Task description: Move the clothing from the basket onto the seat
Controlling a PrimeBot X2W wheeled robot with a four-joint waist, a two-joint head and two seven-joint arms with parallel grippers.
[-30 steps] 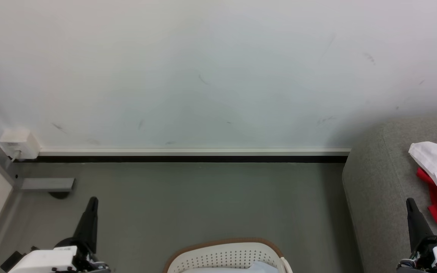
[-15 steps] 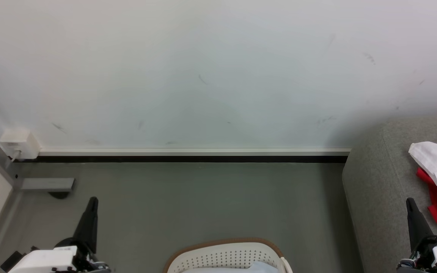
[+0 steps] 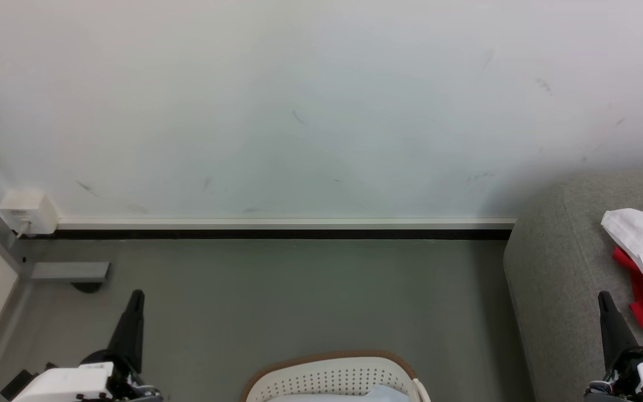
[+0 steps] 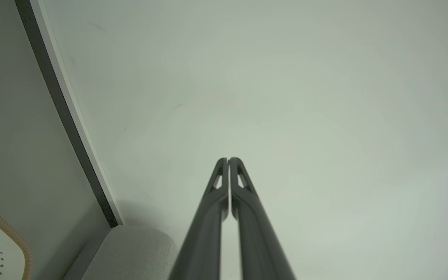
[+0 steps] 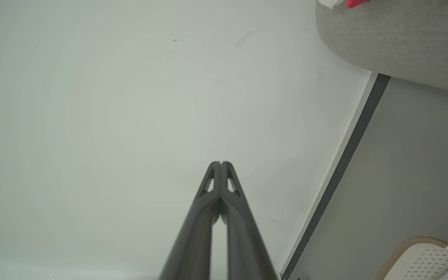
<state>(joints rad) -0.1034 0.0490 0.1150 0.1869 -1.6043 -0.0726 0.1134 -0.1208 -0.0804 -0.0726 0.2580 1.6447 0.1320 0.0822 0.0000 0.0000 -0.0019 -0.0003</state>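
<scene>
Your left hand and right hand are clenched, empty; reaching into the basket, you may snag its sheet

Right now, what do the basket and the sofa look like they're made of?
The basket looks like moulded plastic, matte cream-white: a rigid wall with rows of small holes, under a brown rim. The sofa looks upholstered in grey woven fabric, matte: a fine weave texture and a seam along its rounded edge.
</scene>
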